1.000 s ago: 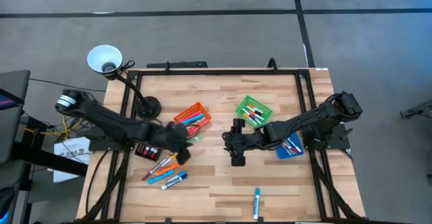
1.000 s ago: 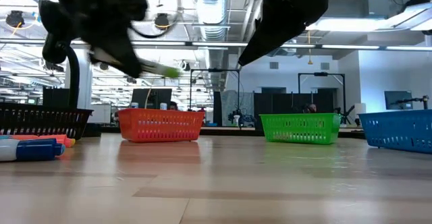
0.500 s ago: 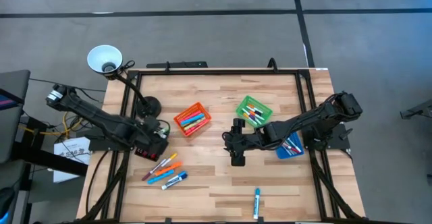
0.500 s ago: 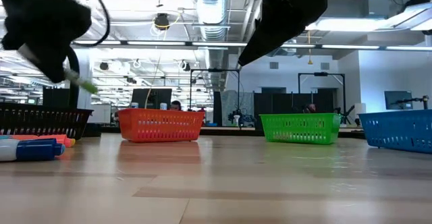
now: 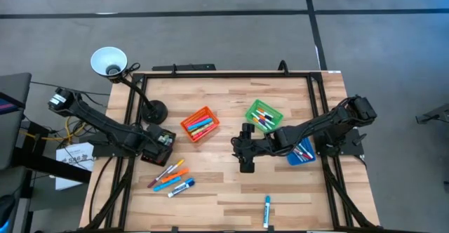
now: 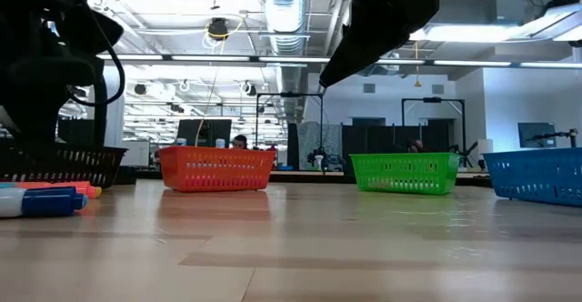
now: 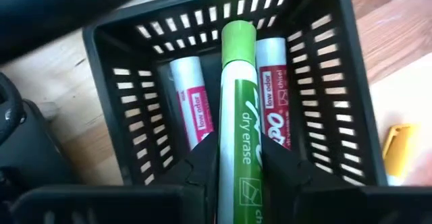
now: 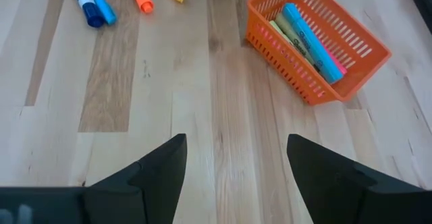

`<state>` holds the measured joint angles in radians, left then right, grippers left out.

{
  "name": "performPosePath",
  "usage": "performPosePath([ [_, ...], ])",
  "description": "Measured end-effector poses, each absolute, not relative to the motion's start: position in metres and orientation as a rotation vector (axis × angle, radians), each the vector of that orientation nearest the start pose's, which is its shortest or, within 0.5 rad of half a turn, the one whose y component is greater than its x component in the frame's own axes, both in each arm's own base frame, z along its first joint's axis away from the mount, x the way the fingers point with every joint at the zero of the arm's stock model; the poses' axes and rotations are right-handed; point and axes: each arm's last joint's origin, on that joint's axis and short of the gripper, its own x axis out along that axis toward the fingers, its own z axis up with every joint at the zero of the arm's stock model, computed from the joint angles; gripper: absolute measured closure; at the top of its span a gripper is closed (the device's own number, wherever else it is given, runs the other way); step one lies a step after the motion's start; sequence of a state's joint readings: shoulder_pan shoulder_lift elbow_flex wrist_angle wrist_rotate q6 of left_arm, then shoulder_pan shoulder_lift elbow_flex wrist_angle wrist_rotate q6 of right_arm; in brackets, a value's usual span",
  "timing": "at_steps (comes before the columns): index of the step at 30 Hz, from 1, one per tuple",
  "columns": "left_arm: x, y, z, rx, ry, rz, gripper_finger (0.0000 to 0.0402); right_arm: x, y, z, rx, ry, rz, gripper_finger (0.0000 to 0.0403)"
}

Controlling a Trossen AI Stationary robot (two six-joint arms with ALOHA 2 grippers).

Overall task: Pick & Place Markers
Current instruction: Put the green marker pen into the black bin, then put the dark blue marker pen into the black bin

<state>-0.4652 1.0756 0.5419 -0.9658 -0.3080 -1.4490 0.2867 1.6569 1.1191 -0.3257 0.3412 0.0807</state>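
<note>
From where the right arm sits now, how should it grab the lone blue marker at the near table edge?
Take the lone blue marker at mid-barrel, coming straight down. It lies flat on the table, alone, long axis running toward the front edge, so turn the fingers to close across the thin barrel from its two long sides. The right gripper is open and hovers over bare wood farther in.

A pale wooden slatted table [image 5: 224,191] carries a small orange mesh bin [image 5: 198,123] near its middle, a green mesh bin [image 5: 264,115] beside it, a blue bin [image 5: 303,153] toward one edge and a black slotted bin [image 7: 324,69] toward the other. A white cone-shaded desk lamp [image 5: 108,61] stands by one far corner on a round black base [image 5: 153,111].
</note>
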Motion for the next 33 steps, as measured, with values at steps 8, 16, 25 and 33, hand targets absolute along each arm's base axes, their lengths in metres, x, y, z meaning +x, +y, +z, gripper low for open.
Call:
performPosePath([
  [8, 0.132, -0.057, 0.168, -0.665, 1.152, 0.816, 0.0309, 0.336, 0.089, 0.222, -0.184, 0.796, -0.083, 0.0154],
  [16, 0.132, -0.056, 0.168, -0.658, 1.135, 0.827, 0.0312, 0.336, 0.089, 0.222, -0.183, 0.796, -0.082, 0.0154],
  [25, 0.135, -0.056, 0.168, -0.672, 1.105, 0.817, 0.0291, 0.335, 0.090, 0.222, -0.185, 0.798, -0.079, 0.0154],
  [33, 0.159, -0.068, 0.196, -0.744, 0.957, 0.652, 0.0283, 0.339, 0.092, 0.226, -0.249, 0.743, -0.039, 0.0154],
])
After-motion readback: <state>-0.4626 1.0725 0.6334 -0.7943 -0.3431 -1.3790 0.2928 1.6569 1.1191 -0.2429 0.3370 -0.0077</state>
